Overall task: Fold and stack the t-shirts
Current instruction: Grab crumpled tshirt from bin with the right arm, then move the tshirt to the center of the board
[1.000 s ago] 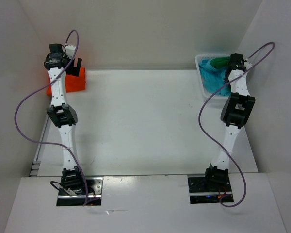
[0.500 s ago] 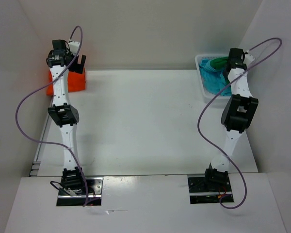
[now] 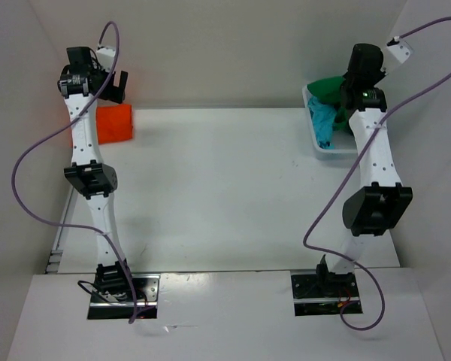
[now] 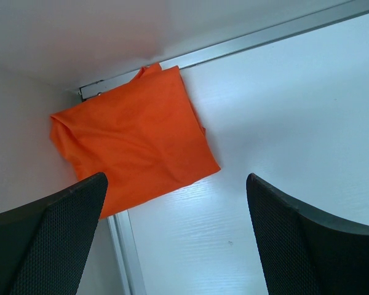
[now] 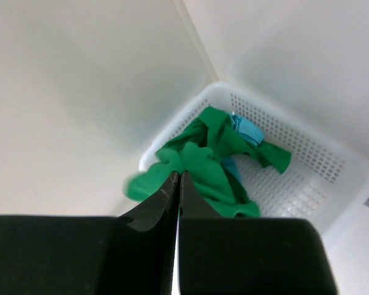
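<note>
The orange t-shirt lies folded in the table's back left corner; in the left wrist view it sits against the wall rail. My left gripper hangs above it, open and empty. My right gripper is raised over the white basket and shut on the green t-shirt, which hangs from the closed jaws with its lower part trailing into the basket. The turquoise t-shirt lies crumpled in the basket, partly under the green one.
The white mesh basket stands in the back right corner against the walls. White walls close in the table at the back and both sides. Purple cables loop from both arms.
My right arm has risen, pulling the green t-shirt up out of the basket. My left gripper has lifted up and away from the orange t-shirt.
</note>
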`<state>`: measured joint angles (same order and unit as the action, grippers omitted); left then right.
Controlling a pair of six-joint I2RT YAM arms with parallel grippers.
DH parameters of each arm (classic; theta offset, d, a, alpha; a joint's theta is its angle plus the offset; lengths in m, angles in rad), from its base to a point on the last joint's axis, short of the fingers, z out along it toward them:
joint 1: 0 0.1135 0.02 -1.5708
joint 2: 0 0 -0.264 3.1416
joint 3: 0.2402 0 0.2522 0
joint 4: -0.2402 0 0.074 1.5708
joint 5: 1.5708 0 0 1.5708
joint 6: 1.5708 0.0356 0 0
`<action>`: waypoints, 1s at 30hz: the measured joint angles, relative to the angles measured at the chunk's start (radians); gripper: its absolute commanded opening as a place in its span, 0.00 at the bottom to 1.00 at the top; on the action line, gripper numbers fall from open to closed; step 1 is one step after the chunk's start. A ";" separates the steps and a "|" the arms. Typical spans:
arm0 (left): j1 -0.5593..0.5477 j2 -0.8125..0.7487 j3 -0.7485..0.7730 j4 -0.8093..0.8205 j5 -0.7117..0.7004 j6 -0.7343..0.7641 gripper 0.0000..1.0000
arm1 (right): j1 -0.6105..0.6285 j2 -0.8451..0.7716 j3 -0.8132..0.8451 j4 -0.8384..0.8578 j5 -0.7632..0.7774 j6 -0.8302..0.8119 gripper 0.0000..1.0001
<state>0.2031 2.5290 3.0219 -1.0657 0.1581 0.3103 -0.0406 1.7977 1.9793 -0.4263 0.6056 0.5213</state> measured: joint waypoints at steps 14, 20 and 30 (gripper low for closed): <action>-0.079 -0.224 -0.144 -0.010 0.031 0.000 1.00 | 0.037 -0.424 -0.219 0.113 0.037 -0.123 0.00; -0.090 -0.319 -0.206 -0.018 0.053 0.000 1.00 | 0.082 -0.506 -0.200 0.163 0.035 -0.194 0.00; -0.021 -0.420 -0.307 -0.044 0.113 -0.003 1.00 | 0.306 -0.435 0.034 0.158 0.027 -0.338 0.00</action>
<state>0.1818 2.1090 2.7152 -1.1099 0.2714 0.3077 0.2657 1.3624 2.0129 -0.2687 0.6323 0.1837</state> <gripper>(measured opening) 1.000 0.004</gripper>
